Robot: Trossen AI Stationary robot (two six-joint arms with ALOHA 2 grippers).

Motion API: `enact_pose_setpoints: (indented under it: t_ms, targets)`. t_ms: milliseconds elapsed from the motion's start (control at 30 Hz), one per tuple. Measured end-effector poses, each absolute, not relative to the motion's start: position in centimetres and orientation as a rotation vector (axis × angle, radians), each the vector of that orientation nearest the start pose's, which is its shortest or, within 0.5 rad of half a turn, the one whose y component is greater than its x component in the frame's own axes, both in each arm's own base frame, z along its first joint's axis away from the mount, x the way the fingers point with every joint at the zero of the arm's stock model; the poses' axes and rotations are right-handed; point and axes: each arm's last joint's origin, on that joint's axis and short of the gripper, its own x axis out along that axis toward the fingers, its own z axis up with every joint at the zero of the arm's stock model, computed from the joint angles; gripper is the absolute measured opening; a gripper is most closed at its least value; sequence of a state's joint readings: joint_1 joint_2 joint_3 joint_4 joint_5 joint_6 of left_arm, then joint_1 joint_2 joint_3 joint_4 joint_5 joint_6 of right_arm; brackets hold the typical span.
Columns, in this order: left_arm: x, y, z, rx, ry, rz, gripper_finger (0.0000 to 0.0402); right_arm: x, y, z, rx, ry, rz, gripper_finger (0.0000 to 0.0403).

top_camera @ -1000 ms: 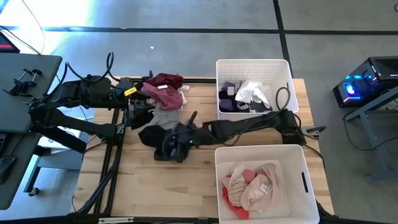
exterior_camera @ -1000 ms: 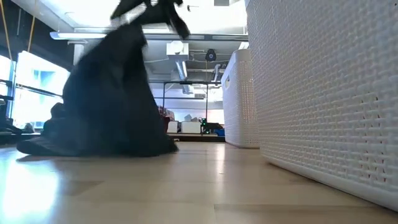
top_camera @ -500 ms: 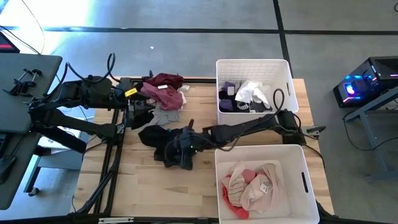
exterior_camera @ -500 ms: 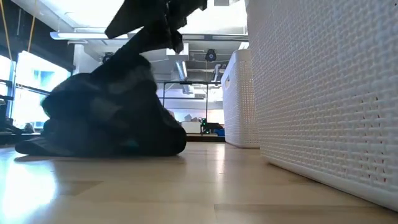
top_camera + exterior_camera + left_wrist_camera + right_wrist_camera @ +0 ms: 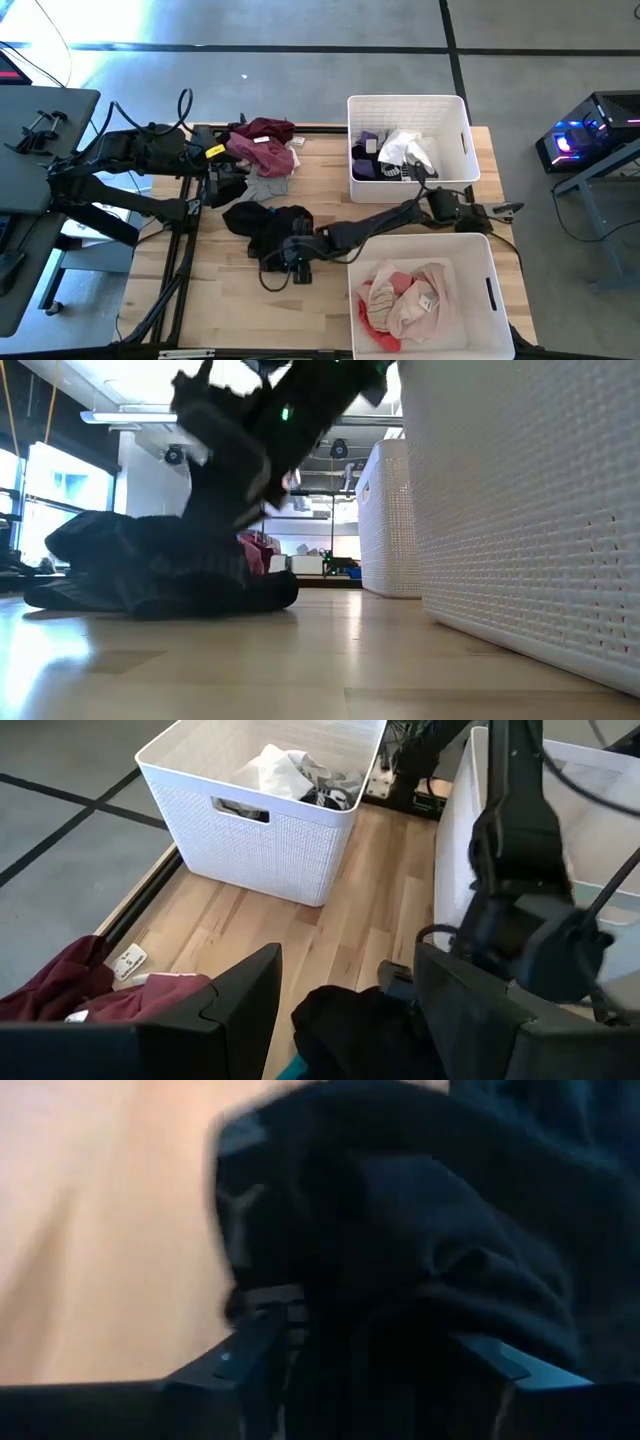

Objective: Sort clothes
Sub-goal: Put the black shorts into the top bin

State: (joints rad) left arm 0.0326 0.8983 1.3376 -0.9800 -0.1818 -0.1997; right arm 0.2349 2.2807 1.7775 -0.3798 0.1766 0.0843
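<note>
Down on the desk (image 5: 215, 285) beside the near bin (image 5: 500, 300), the right pincer (image 5: 296, 254) sits spread over the black garment (image 5: 262, 224), and a shallow bite could snag one fold and drag it; left pincer (image 5: 222, 180) waits spread.

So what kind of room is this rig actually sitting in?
Probably a lab or workshop, not a home: a bare grey concrete floor with dark lines, exposed ceiling ducts in the low view, and a computer with blue lights on a stand beside the wooden table.
</note>
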Motion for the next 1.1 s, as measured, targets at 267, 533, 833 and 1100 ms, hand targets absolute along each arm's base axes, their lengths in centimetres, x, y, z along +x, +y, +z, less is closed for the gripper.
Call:
enact_pose_setpoints:
  t_ms: [267,533,833,1100]
  targets:
    - [13.5,0.9,41.9,-0.166,0.519,0.24,0.0216,48.8,10.4,15.1,0.072,0.882,-0.088,0.0047]
    - [12.9,0.9,43.6,-0.176,0.427,0.226,0.0216,50.6,9.3,24.4,0.119,0.619,-0.129,0.001]
    - [10.5,0.6,48.8,-0.201,0.126,0.15,0.0216,49.7,8.4,39.6,-0.004,0.103,-0.243,0.0003]
    - [8.2,0.6,50.4,-0.204,0.04,0.138,0.0216,46.3,7.0,45.5,-0.006,-0.135,-0.241,0.0004]
